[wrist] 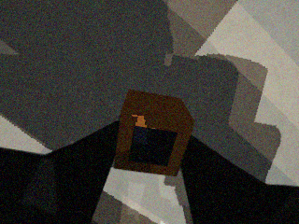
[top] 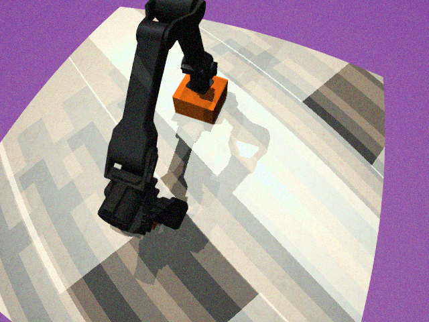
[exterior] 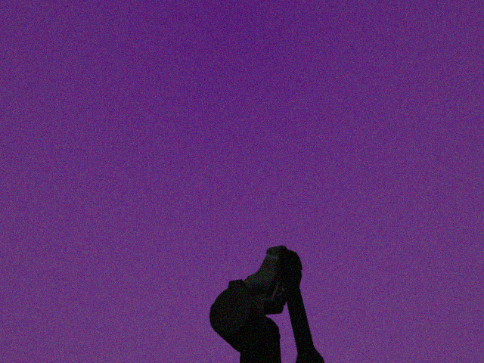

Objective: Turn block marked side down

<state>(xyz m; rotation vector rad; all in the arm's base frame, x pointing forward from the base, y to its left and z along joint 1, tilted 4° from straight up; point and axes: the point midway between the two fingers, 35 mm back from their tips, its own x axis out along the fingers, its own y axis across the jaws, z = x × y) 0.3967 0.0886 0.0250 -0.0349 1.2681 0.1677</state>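
Note:
The block is orange-brown, with a dark square mark on the side turned toward the wrist camera. My gripper is shut on the block, one black finger against each side. In the top view only a small reddish bit of the block shows beside the gripper, and most of it is hidden. The block appears to be held above the table, but the size of the gap cannot be told. The exterior view shows only dark arm parts, and the block is not visible there.
A large orange box stands under the arm's base at the back. The arm reaches from there toward the front left. Dark striped patches and the arm's shadows cross the table. Purple surrounds the table's edges.

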